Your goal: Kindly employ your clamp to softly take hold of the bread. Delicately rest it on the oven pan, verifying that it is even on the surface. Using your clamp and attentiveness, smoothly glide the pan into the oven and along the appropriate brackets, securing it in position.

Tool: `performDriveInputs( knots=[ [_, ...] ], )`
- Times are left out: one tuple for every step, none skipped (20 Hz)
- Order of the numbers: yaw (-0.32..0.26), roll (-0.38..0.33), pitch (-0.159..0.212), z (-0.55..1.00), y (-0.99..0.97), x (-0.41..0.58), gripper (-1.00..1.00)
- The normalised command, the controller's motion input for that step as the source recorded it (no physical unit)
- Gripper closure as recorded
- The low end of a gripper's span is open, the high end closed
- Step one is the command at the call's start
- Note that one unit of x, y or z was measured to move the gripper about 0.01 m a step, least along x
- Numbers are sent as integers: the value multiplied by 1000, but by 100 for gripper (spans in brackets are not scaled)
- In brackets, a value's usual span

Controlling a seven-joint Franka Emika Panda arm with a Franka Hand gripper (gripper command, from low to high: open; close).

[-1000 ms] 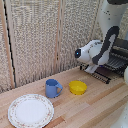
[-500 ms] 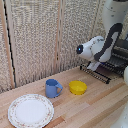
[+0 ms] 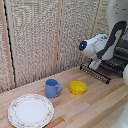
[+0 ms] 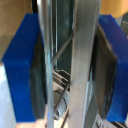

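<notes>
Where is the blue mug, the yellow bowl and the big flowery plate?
blue mug (image 3: 51, 88), exterior view, on its side wall.
yellow bowl (image 3: 77, 87), exterior view, on its front rim.
plate (image 3: 30, 110), exterior view, on its bare white middle.

mock kitchen | wooden table (image 3: 95, 102), mug (image 3: 52, 88), plate (image 3: 30, 110), oven (image 3: 120, 56)

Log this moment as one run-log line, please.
phase: pan handling | gripper: jaws partly open at oven pan edge | bread: not visible | mug, bowl, plate: untouched
</notes>
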Motion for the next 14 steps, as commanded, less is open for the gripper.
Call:
performDriveInputs(
  knots=[
    [26,74,78,594,-900,-234,100],
    [21,59,55,480,-949,-251,100],
    [14,35,30,446,-1000,-263,100],
    [15,23,3,420,-1000,-257,100],
    [13,18,0,426,-1000,-234,100],
    [4,10,0,400,-1000,-234,100],
    [3,6,0,406,-1000,-231,100],
    [2,0,0,423,-1000,-223,100],
    [0,0,0,400,-1000,-223,100],
    [0,0,0,400,-1000,-223,100],
    [0,0,0,369,-1000,-211,100],
    [0,0,0,346,-1000,-206,100],
    [1,0,0,309,-1000,-194,100],
    [2,0,0,303,-1000,-177,100]
  ],
)
